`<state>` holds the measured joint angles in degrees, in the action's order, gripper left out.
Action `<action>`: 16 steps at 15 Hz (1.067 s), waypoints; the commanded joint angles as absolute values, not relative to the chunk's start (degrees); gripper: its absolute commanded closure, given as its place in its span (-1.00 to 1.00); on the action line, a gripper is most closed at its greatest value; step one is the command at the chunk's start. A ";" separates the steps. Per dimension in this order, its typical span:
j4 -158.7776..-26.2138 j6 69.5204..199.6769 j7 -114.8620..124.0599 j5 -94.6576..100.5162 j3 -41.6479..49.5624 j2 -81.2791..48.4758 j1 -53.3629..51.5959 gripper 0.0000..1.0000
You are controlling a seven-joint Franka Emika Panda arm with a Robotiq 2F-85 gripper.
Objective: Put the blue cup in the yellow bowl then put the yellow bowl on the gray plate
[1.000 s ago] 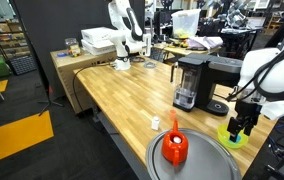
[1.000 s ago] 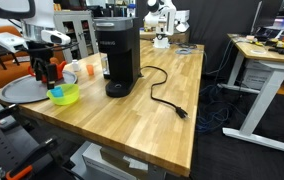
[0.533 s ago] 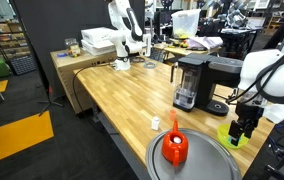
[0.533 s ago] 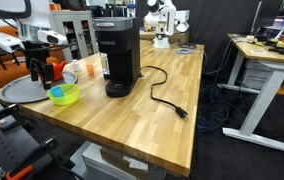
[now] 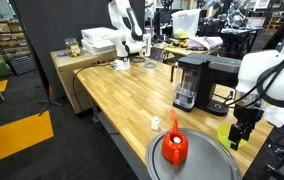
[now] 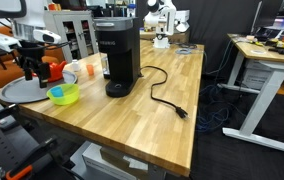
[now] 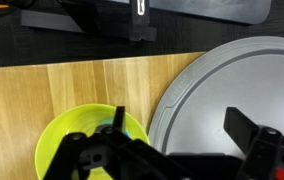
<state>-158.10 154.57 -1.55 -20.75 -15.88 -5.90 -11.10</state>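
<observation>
The yellow bowl (image 6: 64, 95) sits on the wooden table beside the gray plate (image 6: 12, 92). In the wrist view the bowl (image 7: 72, 145) lies at lower left, and a bit of the blue cup (image 7: 104, 130) shows inside it, mostly hidden by a finger. The gray plate (image 7: 232, 80) fills the right side. My gripper (image 7: 182, 135) is open and empty, with its fingers spread above the plate's rim next to the bowl. In the exterior views the gripper (image 5: 243, 131) (image 6: 30, 72) hovers by the bowl (image 5: 229, 138) and over the plate (image 5: 202, 160).
A red kettle-like object (image 5: 175, 148) stands on the gray plate. A small white cylinder (image 5: 156, 123) stands on the table beside it. A black coffee machine (image 6: 116, 58) with a trailing cord (image 6: 162, 95) is close to the bowl. The table edge runs near the plate.
My gripper has moved slightly sideways and is still over the edge of the yellow bowl and the rim of the gray plate. The bowl and the cup have not moved.
</observation>
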 commanded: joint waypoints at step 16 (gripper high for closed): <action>-151.42 151.66 -3.38 -20.04 -16.75 -6.20 -12.81 -1.00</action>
<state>-152.40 152.86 -3.43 -20.78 -17.07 -5.50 -12.77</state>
